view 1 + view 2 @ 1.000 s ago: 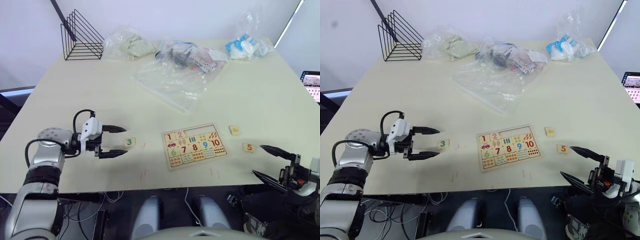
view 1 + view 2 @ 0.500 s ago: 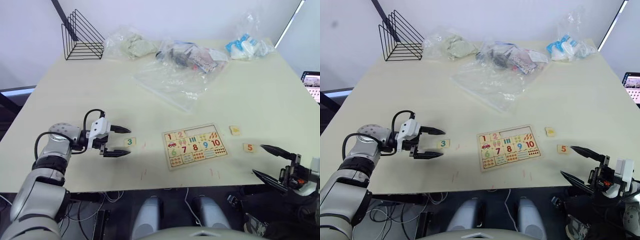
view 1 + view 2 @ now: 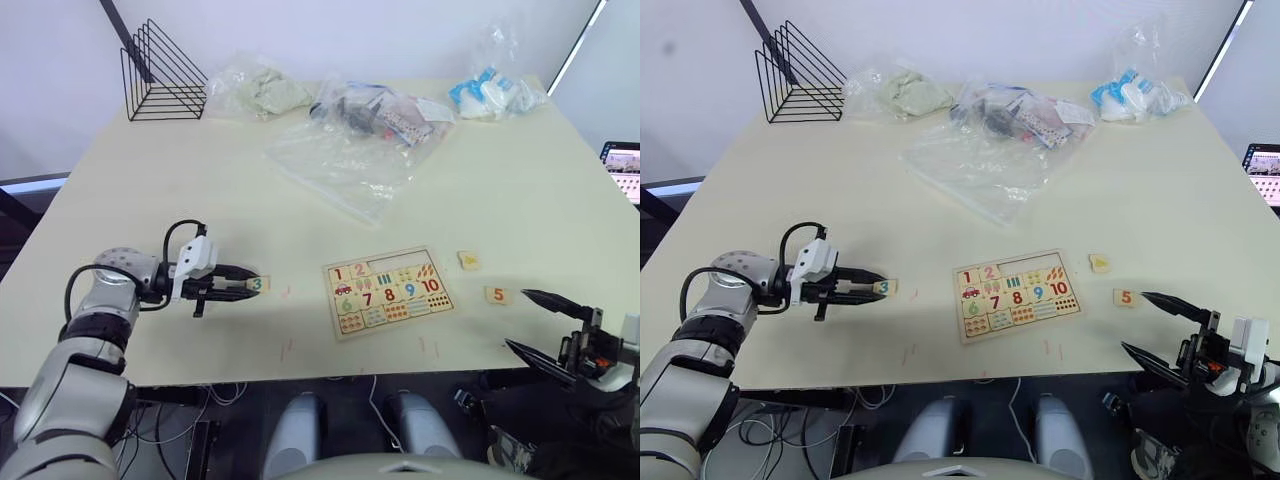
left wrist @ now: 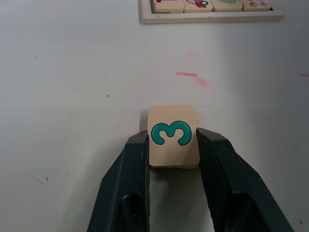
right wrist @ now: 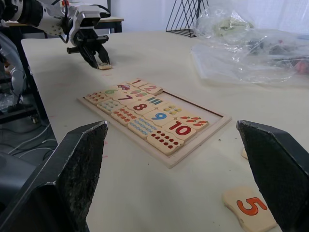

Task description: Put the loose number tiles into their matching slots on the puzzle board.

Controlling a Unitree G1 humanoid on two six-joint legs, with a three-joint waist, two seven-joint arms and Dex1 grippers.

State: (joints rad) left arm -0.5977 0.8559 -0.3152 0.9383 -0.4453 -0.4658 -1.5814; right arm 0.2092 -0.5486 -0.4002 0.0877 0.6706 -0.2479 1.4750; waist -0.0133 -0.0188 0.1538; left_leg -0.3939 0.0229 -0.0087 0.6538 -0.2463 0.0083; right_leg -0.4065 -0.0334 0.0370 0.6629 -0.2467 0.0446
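**Two tiles seated, three to go, the 3 now in hand**

The table (image 3: 520, 190) carries the board (image 3: 389, 291) near its front edge, with 1 and 2 already seated at the left end of the board's top row. The rest of that row is an empty strip, so slots 3, 4 and 5 are, by my reading, still to fill.

Left of the board, the left end effector (image 4: 170, 145) is clenched on the 3 tile (image 4: 173, 136), one finger on each side, the tile still flat on the table.

Right of the board lie the yellow-marked tile (image 3: 468, 260) and, further right and nearer the front edge, the 5 tile (image 3: 497, 295), both untouched.

The right end effector (image 3: 541, 322) hangs released, fingers wide, near the table's front edge, right of the 5 tile.
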